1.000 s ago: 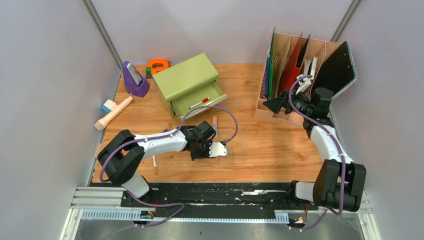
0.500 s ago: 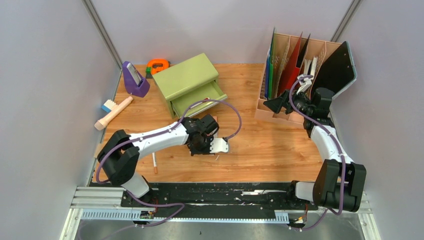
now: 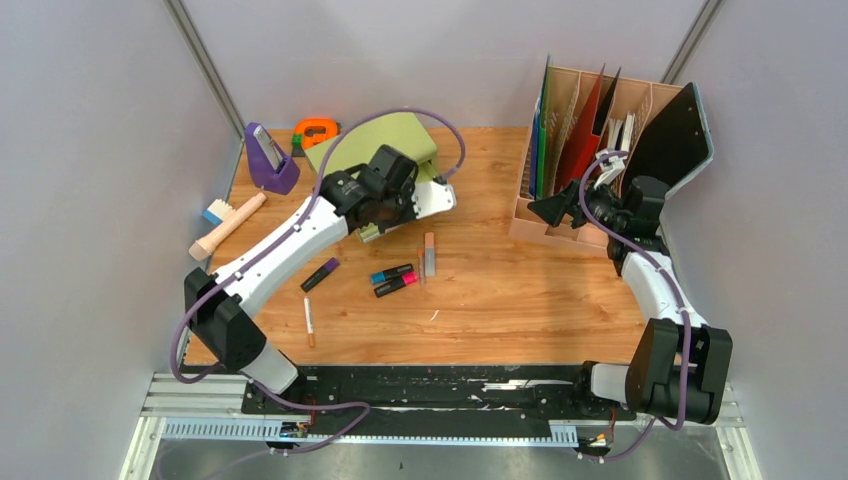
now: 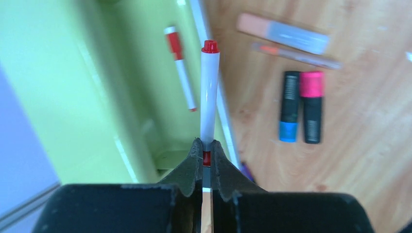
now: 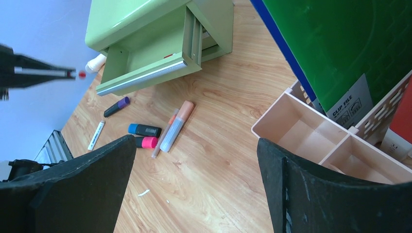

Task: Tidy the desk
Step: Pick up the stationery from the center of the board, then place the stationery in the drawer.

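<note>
**Red-capped marker pinched over open drawer**

At the left gripper (image 4: pixel 206 149): closed narrow on a slim, smooth white marker (image 4: pixel 210 97) with red cap, above the open drawer (image 4: pixel 145 73) of the boxy olive-green chest (image 5: pixel 131 19) near the tabletop's far edge. In the drawer, one similar red-and-white marker (image 4: pixel 180 68). Beside its front, on the orange-brown wood-grain desk (image 3: pixel 520 290), lying flat: a black-blue highlighter (image 4: pixel 290 107), a black-pink highlighter (image 4: pixel 311 104), a peach-grey highlighter (image 4: pixel 282 34). At the right gripper (image 5: pixel 195 141): spread wide, holding nothing, by the pale pink sorter (image 3: pixel 535 225) with an upright green folder (image 5: pixel 340 43) at the far right corner.

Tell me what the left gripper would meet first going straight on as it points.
Probably the open drawer of the green chest: the left gripper, shut on a red-capped white marker, aims at its front edge. Depth is unclear.
</note>
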You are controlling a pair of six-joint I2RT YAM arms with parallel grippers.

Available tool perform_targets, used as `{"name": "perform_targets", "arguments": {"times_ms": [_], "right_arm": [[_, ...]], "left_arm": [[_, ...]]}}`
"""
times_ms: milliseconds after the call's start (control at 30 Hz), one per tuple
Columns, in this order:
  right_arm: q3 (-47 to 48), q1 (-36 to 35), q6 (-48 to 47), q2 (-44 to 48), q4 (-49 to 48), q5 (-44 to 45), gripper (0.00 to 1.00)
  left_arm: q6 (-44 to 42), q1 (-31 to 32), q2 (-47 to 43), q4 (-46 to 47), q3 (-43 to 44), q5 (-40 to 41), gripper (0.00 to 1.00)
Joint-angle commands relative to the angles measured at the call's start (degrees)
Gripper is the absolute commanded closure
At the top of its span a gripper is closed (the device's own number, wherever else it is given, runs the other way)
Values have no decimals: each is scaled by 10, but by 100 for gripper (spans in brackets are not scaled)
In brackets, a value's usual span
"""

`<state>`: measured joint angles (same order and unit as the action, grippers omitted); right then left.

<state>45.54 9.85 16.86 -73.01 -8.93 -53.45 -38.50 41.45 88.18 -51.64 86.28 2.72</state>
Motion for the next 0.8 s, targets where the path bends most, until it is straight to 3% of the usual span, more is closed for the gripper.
{"name": "perform_targets", "arguments": {"times_ms": [0,300,367,433,567,767], "right_arm": [[-6,4,6,16,-27,-3,2],[-7,6,8,16,-29,-5,2],[-8,6,7,16,-29,-4,2],[-8,7,8,16,-29,-5,2],[-8,7,10,12,-32,-7,2],[-8,7,16,3,-36,-9,2]], "left_arm": [[-1,-48,46,23,68,64,93],[20,-107,175,24,155,35,90],[24,-107,190,24,158,37,84],[38,-108,201,26,161,47,68],[57,-109,201,27,166,49,48],[68,-109,145,29,160,-2,32]]}}
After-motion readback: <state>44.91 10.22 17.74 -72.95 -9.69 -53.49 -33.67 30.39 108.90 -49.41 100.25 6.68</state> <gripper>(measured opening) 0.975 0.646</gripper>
